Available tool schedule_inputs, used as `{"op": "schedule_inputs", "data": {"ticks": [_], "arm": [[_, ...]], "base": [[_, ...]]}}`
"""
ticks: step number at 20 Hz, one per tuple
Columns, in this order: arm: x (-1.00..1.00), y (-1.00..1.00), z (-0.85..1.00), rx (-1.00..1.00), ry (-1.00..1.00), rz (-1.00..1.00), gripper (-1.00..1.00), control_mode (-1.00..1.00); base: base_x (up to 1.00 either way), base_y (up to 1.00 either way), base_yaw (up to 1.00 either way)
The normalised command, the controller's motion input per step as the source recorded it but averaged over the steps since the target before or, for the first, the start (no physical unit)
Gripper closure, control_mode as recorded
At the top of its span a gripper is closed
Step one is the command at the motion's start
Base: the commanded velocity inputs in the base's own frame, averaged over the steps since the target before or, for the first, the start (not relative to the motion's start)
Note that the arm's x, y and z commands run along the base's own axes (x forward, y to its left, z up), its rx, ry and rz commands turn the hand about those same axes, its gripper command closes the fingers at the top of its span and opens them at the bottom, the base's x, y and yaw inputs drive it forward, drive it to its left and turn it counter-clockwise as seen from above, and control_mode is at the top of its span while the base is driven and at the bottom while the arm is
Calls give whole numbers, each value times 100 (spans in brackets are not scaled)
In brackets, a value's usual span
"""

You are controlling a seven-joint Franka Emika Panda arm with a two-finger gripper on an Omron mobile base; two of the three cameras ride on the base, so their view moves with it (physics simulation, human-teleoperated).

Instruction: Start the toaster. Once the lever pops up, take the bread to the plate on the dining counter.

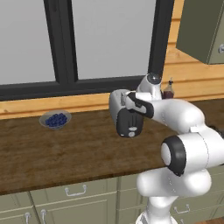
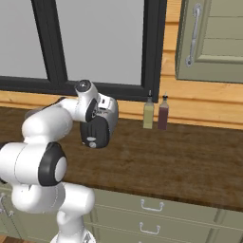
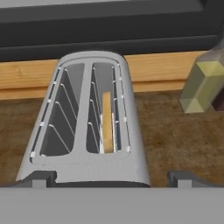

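From the left base view, my white arm folds over a dark wood-grain counter [image 1: 65,148] with pale green drawers below. The toaster [image 1: 127,116], rounded silver-grey with a black end panel facing the camera, sits just behind my forearm. One grey glass bowl of blueberries [image 1: 55,120] stands well apart to its left; one dark bottle [image 1: 168,89] peeks out behind my arm.

From the right base view, the toaster [image 2: 99,123] sits near the counter's back, black end toward me. Two bottles stand to its right: one pale yellow [image 2: 148,114], one dark red [image 2: 163,114], side by side.

In the hand view, my gripper [image 3: 111,178] hangs released, tips spread wide on either side of the toaster's [image 3: 85,127] near end. Its long axis runs away from me toward the window. Two wire-ribbed slots; one thin slice of bread [image 3: 106,120] stands on edge in the right one.
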Motion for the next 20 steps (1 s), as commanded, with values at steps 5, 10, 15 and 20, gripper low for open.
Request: {"op": "schedule_inputs", "data": {"ticks": [5,10,15,20], "arm": [[15,-2,-17,0,0,2,-100,-100],[6,0,-3,0,0,1,-100,-100],[7,0,0,0,0,0,-100,-100],[12,0,0,0,0,0,-100,-100]], "base": [[0,0,0],[0,0,0],[0,0,0],[0,0,0]]}}
